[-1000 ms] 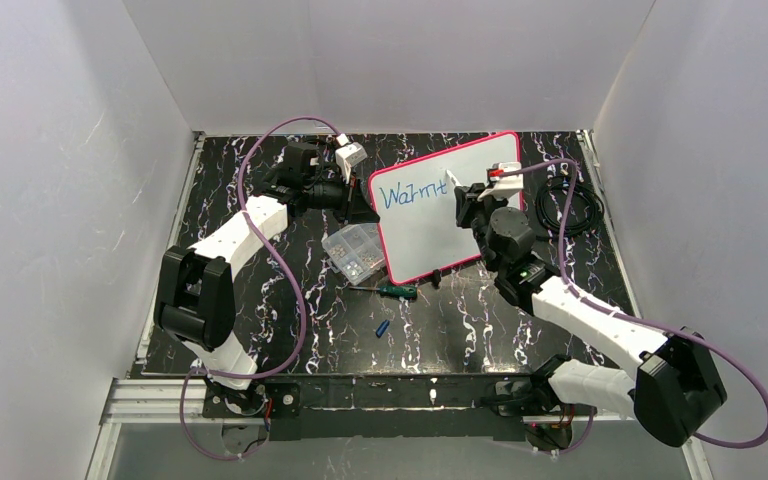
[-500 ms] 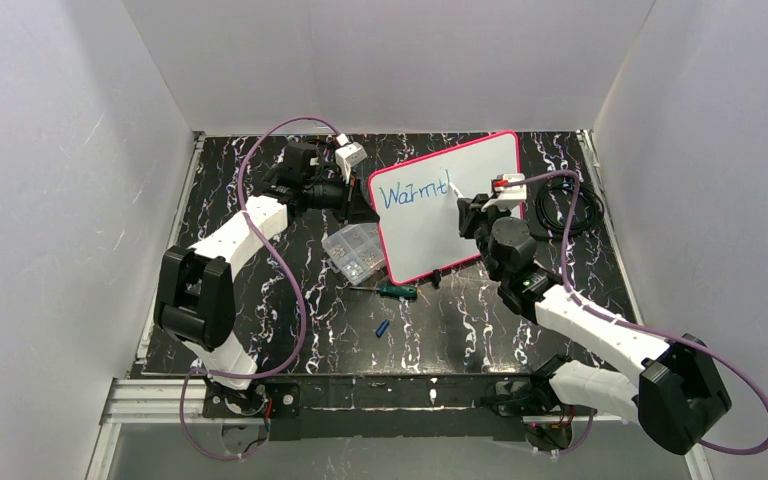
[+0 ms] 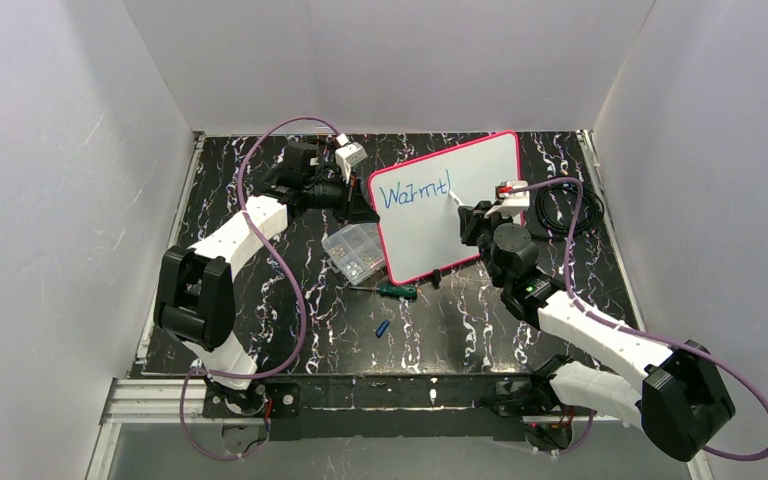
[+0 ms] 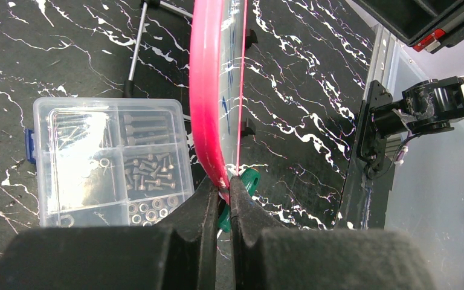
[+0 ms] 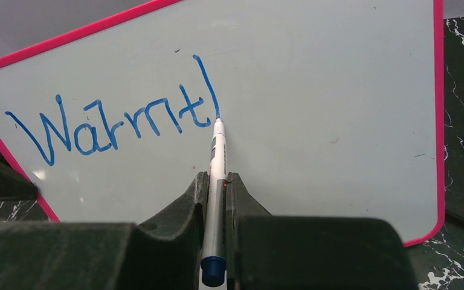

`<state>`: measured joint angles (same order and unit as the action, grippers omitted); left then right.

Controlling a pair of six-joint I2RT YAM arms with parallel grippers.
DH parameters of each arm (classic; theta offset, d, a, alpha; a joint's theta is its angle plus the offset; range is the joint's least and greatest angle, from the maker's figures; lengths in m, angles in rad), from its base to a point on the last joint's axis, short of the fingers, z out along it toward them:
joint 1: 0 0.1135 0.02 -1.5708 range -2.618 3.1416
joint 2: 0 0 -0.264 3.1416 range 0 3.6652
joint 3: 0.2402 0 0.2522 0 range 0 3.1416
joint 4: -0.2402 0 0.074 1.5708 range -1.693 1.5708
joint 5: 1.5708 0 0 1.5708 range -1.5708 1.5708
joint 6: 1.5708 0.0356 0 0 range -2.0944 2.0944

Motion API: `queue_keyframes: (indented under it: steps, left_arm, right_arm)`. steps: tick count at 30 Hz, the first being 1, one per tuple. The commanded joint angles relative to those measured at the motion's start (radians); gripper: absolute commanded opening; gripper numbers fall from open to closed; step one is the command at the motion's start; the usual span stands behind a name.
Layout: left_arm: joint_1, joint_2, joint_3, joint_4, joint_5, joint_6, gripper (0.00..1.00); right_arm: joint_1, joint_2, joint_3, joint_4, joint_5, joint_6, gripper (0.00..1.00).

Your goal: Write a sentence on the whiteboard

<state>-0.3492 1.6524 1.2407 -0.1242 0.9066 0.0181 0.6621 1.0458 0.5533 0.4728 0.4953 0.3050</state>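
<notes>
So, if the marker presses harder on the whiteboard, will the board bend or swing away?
Likely stiff: the whiteboard looks flat under the marker tip. It could pivot, though, since the left gripper pinches its pink rim at just one edge.

A: Left wrist view. Whiteboard (image 4: 208, 90) seen edge-on only, written face not visible; its rim runs off the frame top.
B: Green screwdriver handle (image 4: 251, 180)?
A: Mostly hidden behind the left fingers (image 4: 202, 211); their bases are a dark blur.
B: Right wrist view?
A: Marker (image 5: 217, 154) barrel half covered between the right fingers (image 5: 190, 202). Board's top and left corner cut off.
B: Overhead?
A: Small blue item (image 3: 382, 328) toward the counter's (image 3: 260, 270) near edge, too small to identify. Cable coil (image 3: 582, 205) by the right edge, partly behind the wrist.
</notes>
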Motion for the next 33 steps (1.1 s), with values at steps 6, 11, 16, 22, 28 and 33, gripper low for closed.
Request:
queue_keyframes:
  steps: [6,11,16,22,28,33]
  left_arm:
    - [-0.011,-0.066,0.024,-0.026,0.041,0.029,0.00]
    - [-0.010,-0.066,0.024,-0.026,0.041,0.030,0.00]
    - [-0.010,-0.066,0.025,-0.026,0.041,0.030,0.00]
    - [-0.011,-0.065,0.024,-0.026,0.041,0.029,0.00]
    - [-0.011,-0.065,0.024,-0.026,0.041,0.029,0.00]
    - [-0.011,-0.063,0.025,-0.028,0.044,0.030,0.00]
  right_arm:
    - [-0.003,-0.003,0.023,0.086,0.037,-0.014,0.01]
    - [-0.002,0.011,0.042,0.123,0.045,-0.033,0.01]
    - [-0.004,0.030,0.055,0.133,0.056,-0.049,0.01]
    - [-0.003,0.036,0.047,0.144,0.080,-0.056,0.01]
    - [-0.004,0.030,0.042,0.144,0.101,-0.063,0.01]
    - [-0.004,0.022,0.031,0.125,0.099,-0.058,0.01]
